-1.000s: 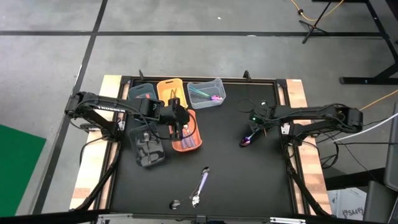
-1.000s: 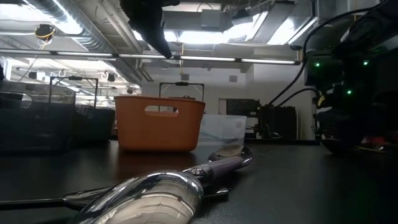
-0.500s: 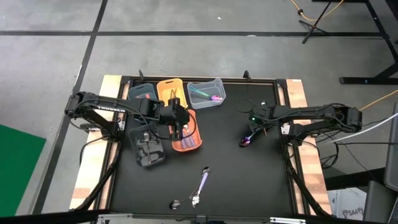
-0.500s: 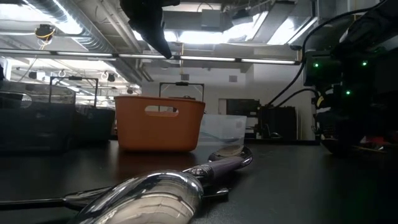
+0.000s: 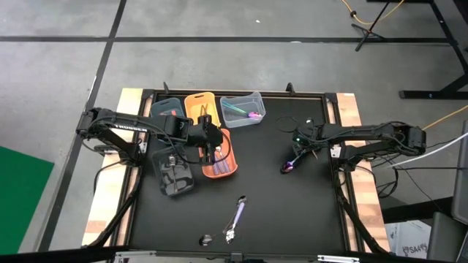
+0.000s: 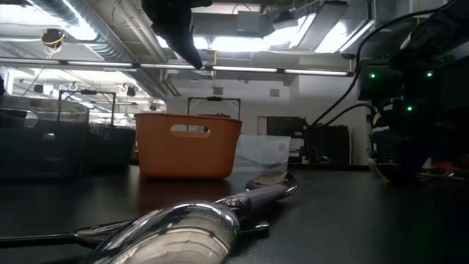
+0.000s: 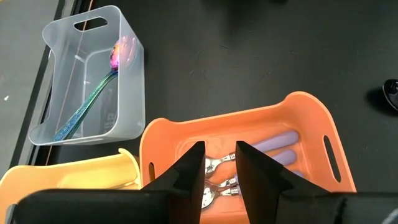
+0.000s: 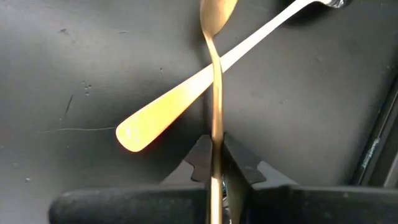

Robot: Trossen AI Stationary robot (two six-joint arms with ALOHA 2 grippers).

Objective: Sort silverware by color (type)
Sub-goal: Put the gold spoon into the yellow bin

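The right tool [image 8: 214, 163] is clamped on the thin handle of a gold spoon [image 8: 214, 74], the fingers pinching it edge-on so the handle stands out from between the pads, bowl end away from the wrist. That spoon crosses over a second, flatter utensil [image 8: 186, 93] lying on the black bench [image 5: 270, 190]; the two look to be touching where they cross. From overhead this tool sits to the right of the bench's middle, over a small purple-looking piece [image 5: 289, 165].

To do the lift well, I judge the pull should be straight up and slow, so the lower utensil is not dragged along, and the narrow grip should be checked before travelling toward the bins at the far left.

The left tool [image 7: 220, 163], fingers slightly apart and holding nothing, hangs above the orange bin [image 7: 311, 118], where lilac-handled pieces [image 7: 273, 146] lie. The clear bin [image 7: 124, 74] beside it holds a teal spoon [image 7: 93, 99]. Another utensil [image 5: 235, 217] waits near the bench's near edge.
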